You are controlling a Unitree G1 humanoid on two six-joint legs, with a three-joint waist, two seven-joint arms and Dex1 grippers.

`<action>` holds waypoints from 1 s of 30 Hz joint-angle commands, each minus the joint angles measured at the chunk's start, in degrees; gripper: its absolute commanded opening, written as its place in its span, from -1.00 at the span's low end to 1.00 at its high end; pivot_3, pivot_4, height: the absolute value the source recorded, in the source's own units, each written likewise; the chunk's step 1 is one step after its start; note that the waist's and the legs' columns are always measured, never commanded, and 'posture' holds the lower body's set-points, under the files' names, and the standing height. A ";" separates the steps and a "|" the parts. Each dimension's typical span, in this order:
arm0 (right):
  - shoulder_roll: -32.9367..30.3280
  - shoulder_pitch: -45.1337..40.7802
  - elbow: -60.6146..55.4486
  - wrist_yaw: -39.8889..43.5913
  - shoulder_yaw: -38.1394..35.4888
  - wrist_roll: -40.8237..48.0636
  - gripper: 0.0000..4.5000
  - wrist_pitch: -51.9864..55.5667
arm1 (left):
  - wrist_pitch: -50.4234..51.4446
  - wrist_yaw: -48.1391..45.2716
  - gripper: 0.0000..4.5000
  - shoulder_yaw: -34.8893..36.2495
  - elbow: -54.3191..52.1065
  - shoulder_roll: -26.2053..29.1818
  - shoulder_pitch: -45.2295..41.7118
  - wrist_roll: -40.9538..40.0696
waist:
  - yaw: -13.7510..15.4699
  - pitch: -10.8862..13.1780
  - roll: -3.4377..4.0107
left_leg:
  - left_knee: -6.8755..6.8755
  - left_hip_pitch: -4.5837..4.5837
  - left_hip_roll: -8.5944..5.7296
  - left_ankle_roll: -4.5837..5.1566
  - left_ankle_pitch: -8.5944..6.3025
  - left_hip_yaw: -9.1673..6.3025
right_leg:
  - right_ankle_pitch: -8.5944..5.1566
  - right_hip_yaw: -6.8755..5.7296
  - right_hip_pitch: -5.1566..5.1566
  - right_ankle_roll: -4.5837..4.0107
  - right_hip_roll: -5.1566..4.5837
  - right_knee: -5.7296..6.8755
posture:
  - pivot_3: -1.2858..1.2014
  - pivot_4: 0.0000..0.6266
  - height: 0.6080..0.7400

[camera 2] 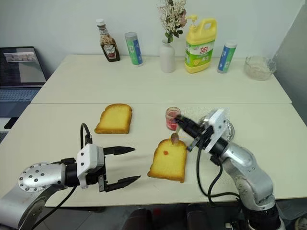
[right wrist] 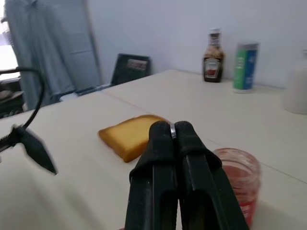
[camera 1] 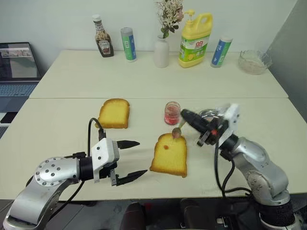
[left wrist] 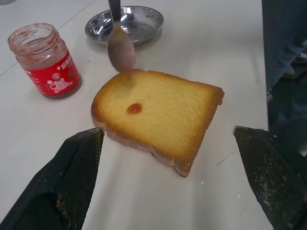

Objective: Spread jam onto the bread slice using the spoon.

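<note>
Closest to me is my left gripper [camera 1: 132, 160], fingers spread wide with nothing in them, just parked beside the bread slice [camera 1: 169, 155] on the table [camera 1: 72, 115]. So far that slice has only one small red blob near its rounded end; everything else is bare golden toast, so I'd say the spreading has barely started. My right gripper [camera 2: 179, 121] is clamped tight on the spoon [left wrist: 120, 47] handle, and the bowl hangs over the slice's far edge, looking smeared but nearly empty. Can't tell if it's touching the bread or just above it. Jam [camera 1: 171, 113] jar sits open right behind, with the steel dish [left wrist: 125, 23] beside it. Other toast slice [camera 1: 114, 113] is off to the left, untouched. Bottles and a vase line the back. Probably need another scoop, then actual spreading.
</note>
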 commanded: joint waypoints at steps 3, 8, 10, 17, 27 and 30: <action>2.90 4.41 -2.48 -7.55 -3.79 15.17 -0.99 9.71 | -1.18 0.48 1.00 -0.03 -0.40 -0.53 -0.79 -0.16 | -0.06 0.00 0.01 | -0.05 0.00 0.00 0.00 0.00 -0.01 | 0.00 0.00 -0.01 -0.02 0.00 -0.01 | 0.03 -0.52 1.00; 7.76 2.27 1.26 -13.70 -4.12 18.18 -0.99 11.20 | -1.66 -0.21 1.00 -0.46 0.16 -0.44 -1.37 -0.01 | -0.44 0.00 0.00 | -0.01 0.04 0.02 0.01 0.00 0.01 | -0.11 0.03 -0.01 0.19 0.03 0.03 | 0.03 -0.52 1.00; 8.96 0.99 3.14 -14.92 -4.26 18.44 -0.99 11.42 | -1.87 -0.34 1.00 -0.59 0.46 -0.43 -1.56 0.14 | -0.48 0.00 0.00 | 0.00 0.04 0.01 0.01 0.00 0.01 | -0.10 0.03 0.00 0.20 0.03 0.03 | 0.03 -0.52 1.00; 12.25 -1.44 11.63 -18.46 -3.69 17.52 -0.99 12.01 | -2.64 -0.38 1.00 -1.86 0.92 -0.56 -1.97 0.55 | -0.50 0.00 0.00 | -0.03 0.02 0.01 0.00 0.00 0.01 | -0.01 0.02 -0.01 0.04 0.02 0.00 | 0.03 -0.52 1.00; 9.21 3.91 9.47 -17.12 -3.35 25.64 -0.99 20.79 | -3.69 -0.74 1.00 -1.50 1.43 -0.27 -0.74 0.90 | -0.53 -0.01 0.00 | -0.05 0.02 0.02 0.01 0.00 0.01 | -0.03 0.02 -0.02 0.07 0.02 0.00 | 0.03 -0.52 1.00; 7.29 4.78 9.01 -17.58 -4.41 29.18 -0.99 23.09 | -3.66 -0.81 1.00 -1.50 1.54 -0.19 -0.81 1.03 | -0.54 -0.01 0.00 | -0.05 0.02 0.02 0.01 0.00 0.02 | -0.10 0.02 -0.01 0.20 0.03 0.00 | 0.03 -0.52 1.00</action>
